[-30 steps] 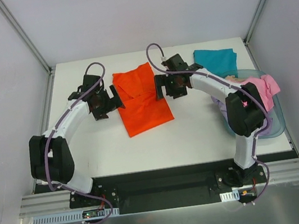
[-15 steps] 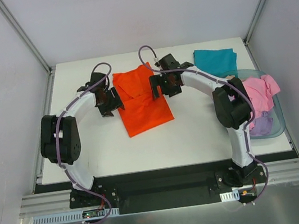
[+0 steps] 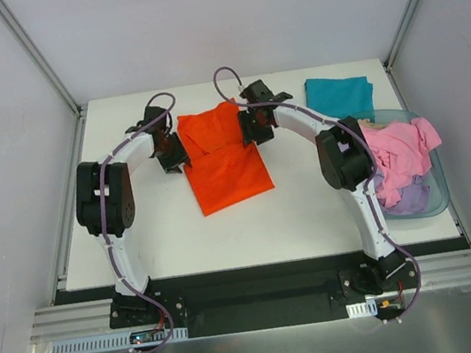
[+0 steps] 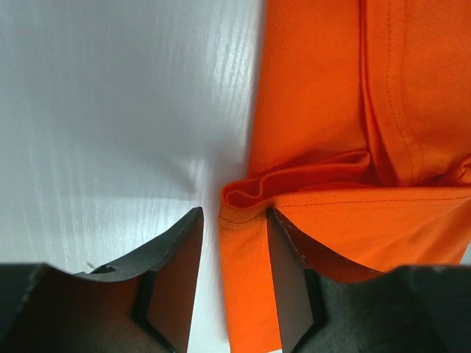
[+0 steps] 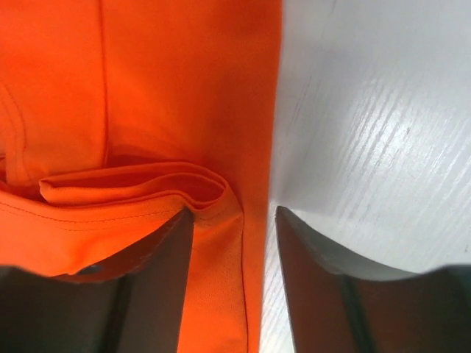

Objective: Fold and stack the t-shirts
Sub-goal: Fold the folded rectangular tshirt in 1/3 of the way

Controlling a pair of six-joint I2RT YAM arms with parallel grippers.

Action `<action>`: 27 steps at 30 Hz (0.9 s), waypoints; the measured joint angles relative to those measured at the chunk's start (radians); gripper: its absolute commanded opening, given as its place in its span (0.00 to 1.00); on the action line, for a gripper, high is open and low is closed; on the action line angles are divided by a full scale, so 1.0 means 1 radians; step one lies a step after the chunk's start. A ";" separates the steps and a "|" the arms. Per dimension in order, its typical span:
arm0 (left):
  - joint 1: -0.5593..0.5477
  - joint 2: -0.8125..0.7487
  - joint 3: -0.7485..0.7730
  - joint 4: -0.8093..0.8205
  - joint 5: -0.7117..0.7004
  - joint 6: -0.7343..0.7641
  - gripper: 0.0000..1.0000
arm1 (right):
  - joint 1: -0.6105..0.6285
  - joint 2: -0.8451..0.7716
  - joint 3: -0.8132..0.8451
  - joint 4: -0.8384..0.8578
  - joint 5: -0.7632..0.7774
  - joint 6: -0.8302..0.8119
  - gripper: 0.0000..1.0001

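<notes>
Both of your arms had drawn their elbows inward since a second before. The right arm no longer covered the tub point(image 3: 437, 195), so the pink t-shirt point(image 3: 398, 155) showed fully, heaped over its rim. Only a patch of the lavender t-shirt point(image 3: 414, 197) peeked out beneath it.

Your left gripper point(image 3: 175, 153) had come to the left edge of the orange-red t-shirt point(image 3: 225, 167), and your right gripper point(image 3: 250, 129) to its right edge. From above, the wrist housings hid both sets of fingertips, so you could not judge the jaws there.

In the left wrist view, your left gripper point(image 4: 234, 220) stood with its jaws apart. A doubled corner of the shirt point(image 4: 331, 110) lay in the gap, with one finger over cloth and the other over bare table point(image 4: 110, 110). Your right gripper point(image 5: 235, 220) was likewise spread, astride the shirt's point(image 5: 147, 88) edge. The frame cut off the finger bases, and you could not tell whether any pad touched the fabric.

The orange-red shirt lay mid-table as a long slanted rectangle, its far end layered, with a stitched hem showing. The teal t-shirt point(image 3: 339, 93) sat folded at the far right, beside the tub.
</notes>
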 measured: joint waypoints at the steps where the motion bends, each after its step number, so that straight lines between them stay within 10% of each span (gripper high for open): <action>1: 0.004 0.010 0.006 0.000 0.001 0.000 0.39 | -0.004 0.007 0.000 0.001 -0.003 0.004 0.45; 12: 0.004 0.091 0.076 0.002 0.051 0.010 0.35 | -0.026 0.027 -0.018 0.014 -0.041 0.038 0.15; 27: 0.004 -0.155 -0.074 0.003 0.071 0.025 0.96 | -0.030 -0.209 -0.251 0.049 -0.061 0.047 0.79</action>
